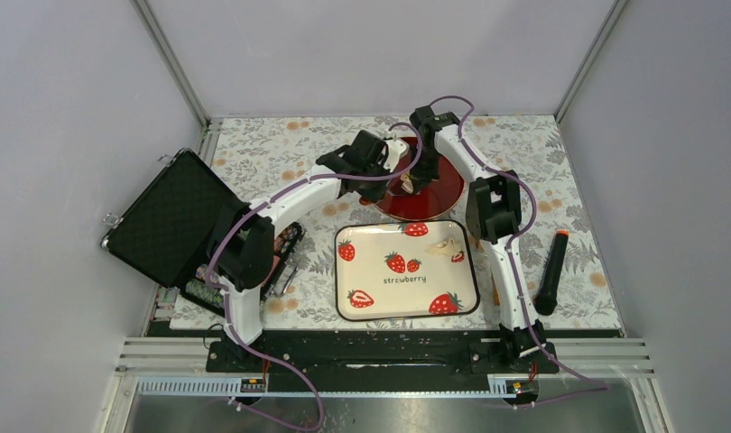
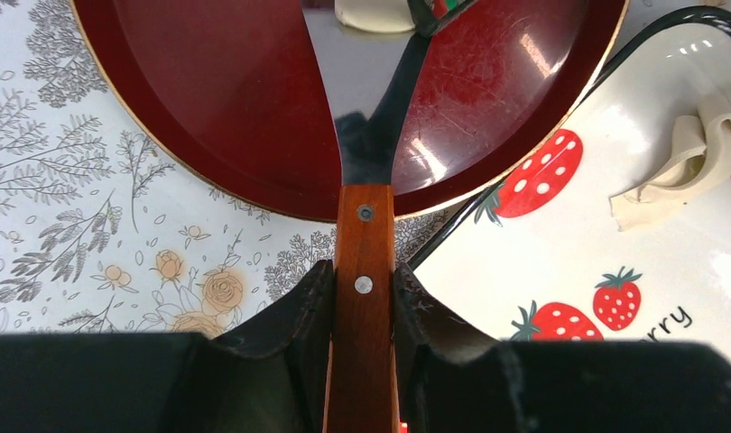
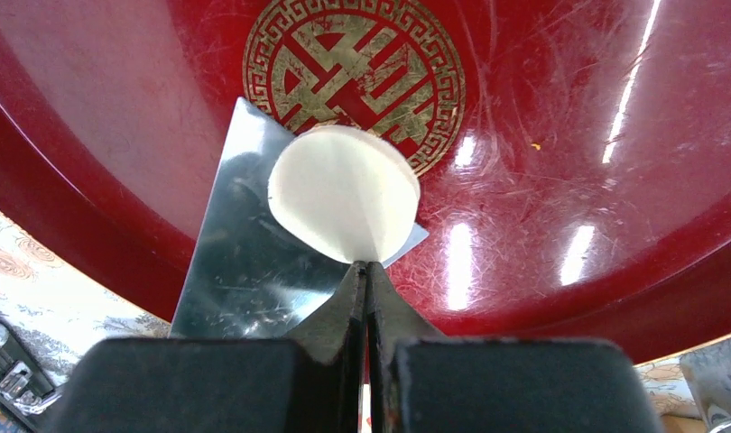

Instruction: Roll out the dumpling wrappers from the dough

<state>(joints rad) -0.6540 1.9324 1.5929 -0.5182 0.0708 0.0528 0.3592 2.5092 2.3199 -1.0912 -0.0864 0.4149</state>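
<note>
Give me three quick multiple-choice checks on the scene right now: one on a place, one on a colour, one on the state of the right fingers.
1. Where does the ragged dough scrap lie?
A) in the black case
B) on the strawberry tray
C) on the red plate

2. What colour is the spatula handle held by the left gripper?
A) blue
B) white
C) reddish-brown wood

3. How do the fingers of the right gripper stand?
A) shut, pinching the edge of the round wrapper
B) wide open
C) shut on the spatula handle

Answers:
1 B: the scrap sits near the tray's far right corner.
2 C: the left wrist view shows riveted brown wood between the fingers.
3 A: the right wrist view shows the fingers pressed together at the disc's rim.
</note>
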